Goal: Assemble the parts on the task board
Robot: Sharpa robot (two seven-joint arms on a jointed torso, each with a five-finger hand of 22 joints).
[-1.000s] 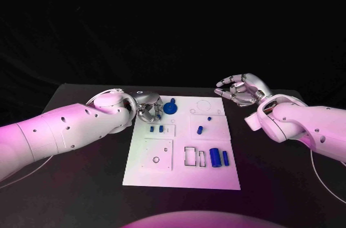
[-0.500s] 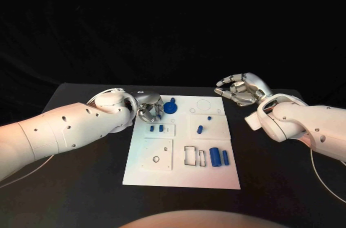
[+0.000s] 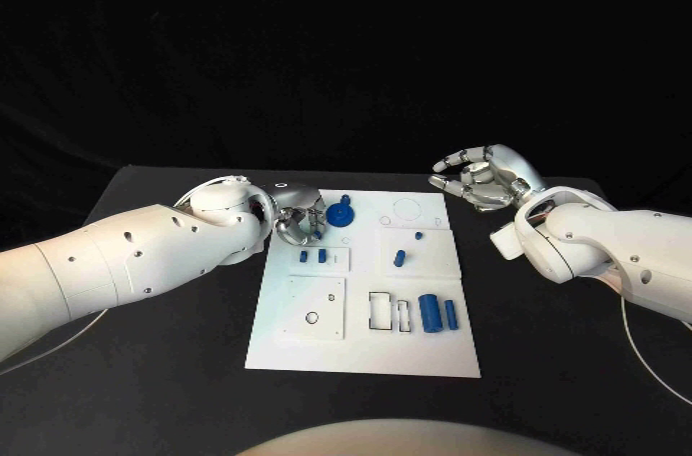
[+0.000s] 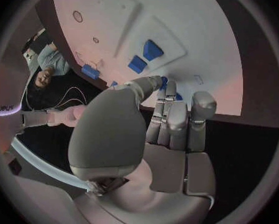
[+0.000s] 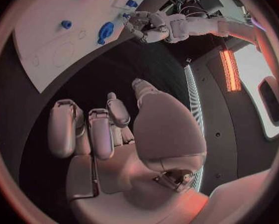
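The white task board point(image 3: 368, 351) lies mid-table. My left hand point(image 3: 296, 216) is low over its far left corner, beside the round blue part point(image 3: 342, 215). In the left wrist view its thumb and fingers point(image 4: 167, 97) pinch a small blue part point(image 4: 163, 80) just above the board point(image 4: 195, 30). Two small blue blocks point(image 3: 312, 257) lie below that hand. My right hand point(image 3: 485, 179) hovers past the far right corner, fingers half curled and apart, holding nothing. The right wrist view has my left hand point(image 5: 145, 25) by the round blue part point(image 5: 105, 32).
Two blue pegs point(image 3: 410, 248) stand in the board's right middle panel. Two blue cylinders point(image 3: 440, 314) lie lower right beside a rectangular slot point(image 3: 381, 313). A ring hole point(image 3: 312, 319) marks the lower left panel. Black table point(image 3: 144, 396) surrounds the board.
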